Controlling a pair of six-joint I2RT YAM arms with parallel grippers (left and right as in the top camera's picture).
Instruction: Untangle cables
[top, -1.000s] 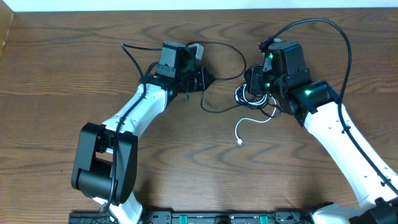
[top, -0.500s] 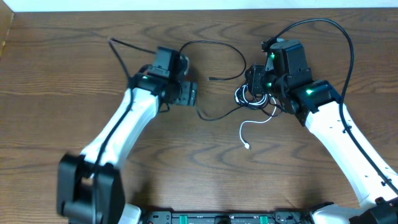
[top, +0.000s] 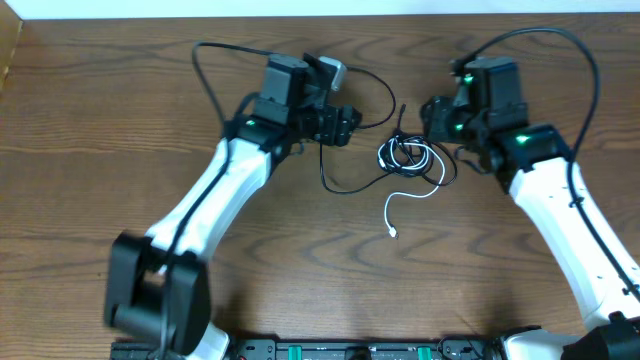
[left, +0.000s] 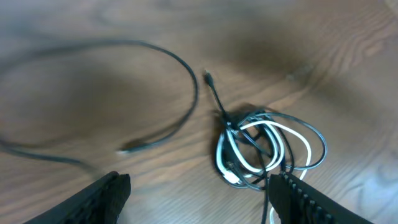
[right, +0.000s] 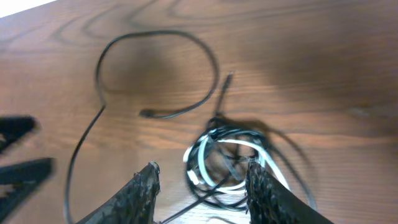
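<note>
Cables (top: 410, 155) lie as 1 small knot on the table (top: 90, 110), toward the far side, between the 2 arms and touching neither. The black cord (left: 195, 93) runs out to the left in a wide, loose loop. The white cord (top: 388, 212) trails a short tail toward the near side.

The left gripper (left: 199, 179) hovers left of the knot with its jaws wide apart and nothing between them. The right gripper (right: 202, 167) hangs just right of the knot, jaws parted and empty.

Both cords look light, thin and limp, so they should bend anywhere and slide easily over the wood. A tug on 1 strand would likely drag the whole knot unless the other arm pins it. The best holds seem to be the free stretches: the white tail near its plug end, or the black loop well away from the knot, where only 1 strand sits between the pads. Such thin cord may slip from a loose pinch.
</note>
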